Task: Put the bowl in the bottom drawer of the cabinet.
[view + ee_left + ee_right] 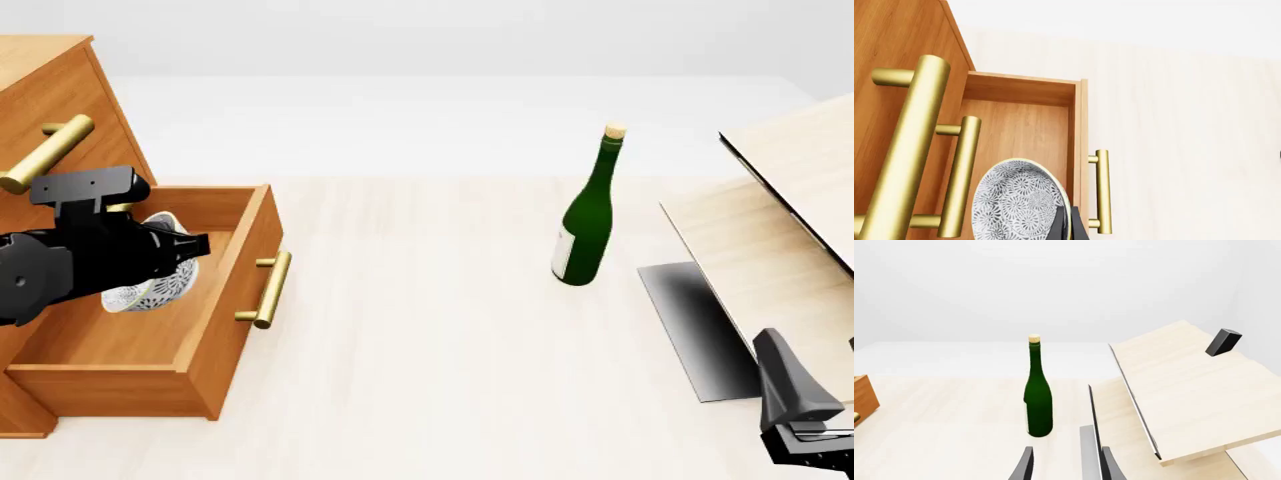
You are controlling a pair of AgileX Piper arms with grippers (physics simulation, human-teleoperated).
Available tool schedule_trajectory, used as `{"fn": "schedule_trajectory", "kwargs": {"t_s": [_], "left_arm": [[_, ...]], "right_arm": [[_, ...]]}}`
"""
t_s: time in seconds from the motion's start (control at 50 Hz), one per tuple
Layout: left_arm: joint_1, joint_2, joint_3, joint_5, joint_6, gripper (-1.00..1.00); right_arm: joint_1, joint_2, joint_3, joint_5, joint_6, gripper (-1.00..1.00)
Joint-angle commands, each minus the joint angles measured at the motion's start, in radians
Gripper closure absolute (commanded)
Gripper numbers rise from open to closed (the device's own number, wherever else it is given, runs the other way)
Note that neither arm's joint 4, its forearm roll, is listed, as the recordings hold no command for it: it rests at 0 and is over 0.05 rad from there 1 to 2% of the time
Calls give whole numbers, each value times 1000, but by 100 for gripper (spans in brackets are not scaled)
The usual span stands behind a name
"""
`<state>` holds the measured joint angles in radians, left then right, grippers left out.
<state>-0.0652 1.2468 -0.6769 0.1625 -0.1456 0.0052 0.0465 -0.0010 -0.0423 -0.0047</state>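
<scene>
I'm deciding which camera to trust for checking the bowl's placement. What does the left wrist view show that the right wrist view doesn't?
Only the left wrist view shows the bowl, its patterned inside facing the camera, held by the left pincer over the open bottom drawer, plus the cabinet front with its brass handles.

Only the right wrist view shows the green bottle standing upright, the tilted pale boards, and the right pincer, open and holding nothing.

Both show the light table; the right wrist view catches just a wooden corner at its edge.

Matt wooden cabinet (54, 90), glossy brass handles (907, 150)
</scene>
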Motion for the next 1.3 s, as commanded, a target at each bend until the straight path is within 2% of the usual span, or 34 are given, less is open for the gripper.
{"fn": "schedule_trajectory", "kwargs": {"t_s": [0.02, 0.14, 0.56, 0.68, 0.7, 0.72, 0.94, 1.3], "left_arm": [[16, 16, 4, -11, 42, 100], [36, 7, 12, -7, 68, 100], [41, 56, 14, -42, 82, 100], [50, 57, 17, -41, 105, 100], [55, 52, 18, -41, 134, 100], [52, 56, 16, -39, 115, 100], [66, 71, 20, -57, 158, 100], [68, 100, 34, -88, 153, 100]], "right_arm": [[0, 0, 0, 0, 0, -100], [0, 0, 0, 0, 0, -100], [0, 0, 0, 0, 0, -100], [0, 0, 0, 0, 0, -100], [0, 0, 0, 0, 0, -100], [0, 0, 0, 0, 0, -100], [0, 0, 0, 0, 0, -100], [0, 0, 0, 0, 0, -100]]}}
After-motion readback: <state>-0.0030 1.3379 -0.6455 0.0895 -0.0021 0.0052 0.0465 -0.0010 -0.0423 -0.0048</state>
